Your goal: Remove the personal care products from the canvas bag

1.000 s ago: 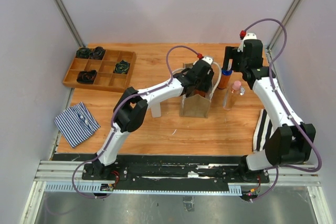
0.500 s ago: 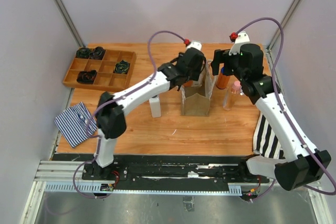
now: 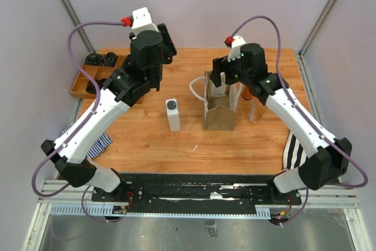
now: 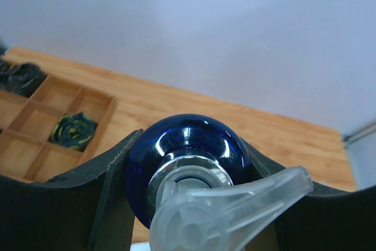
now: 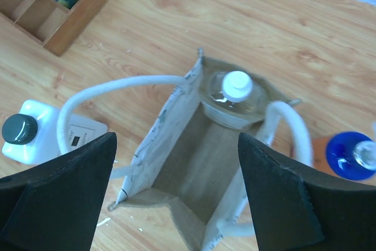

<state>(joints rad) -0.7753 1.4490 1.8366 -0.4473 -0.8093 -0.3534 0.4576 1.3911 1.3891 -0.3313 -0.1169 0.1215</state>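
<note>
Left claw [image 4: 188,171] has a catch: its two black fingers [image 4: 111,174] are clamped on the shoulders of an orange bottle with a blue top [image 4: 188,142], and the clear pump head pokes toward the wrist camera. From above, the left arm [image 3: 106,110] is lifted high over the 10 o'clock part of the table [image 3: 194,145], over the wooden tray [image 3: 79,86] of dark coiled things.

Over to the right claw [image 5: 170,198]: it is spread wide, holding nothing, hanging right over the open mouth of the canvas bag [image 5: 161,124]. The bag stands upright in the middle of the table, one white rope handle [image 5: 111,86] flopped out toward 9 o'clock.

One product sits inside: a clear bottle with a white cap [image 5: 237,88], tucked against the bag's 12 o'clock wall.

Out on the wood, the white bottle with a dark screw cap stands at 9 o'clock of the bag, near it but apart. A blue-and-orange bottle [image 5: 346,154] stands just beside the bag at 3 o'clock. Another clear bottle [image 3: 255,111] peeks out from under the right arm on that same side; its cap is hidden.

Striped cloths lie at the table's 8 o'clock [image 3: 88,142] and 4 o'clock [image 3: 294,148] edges.
</note>
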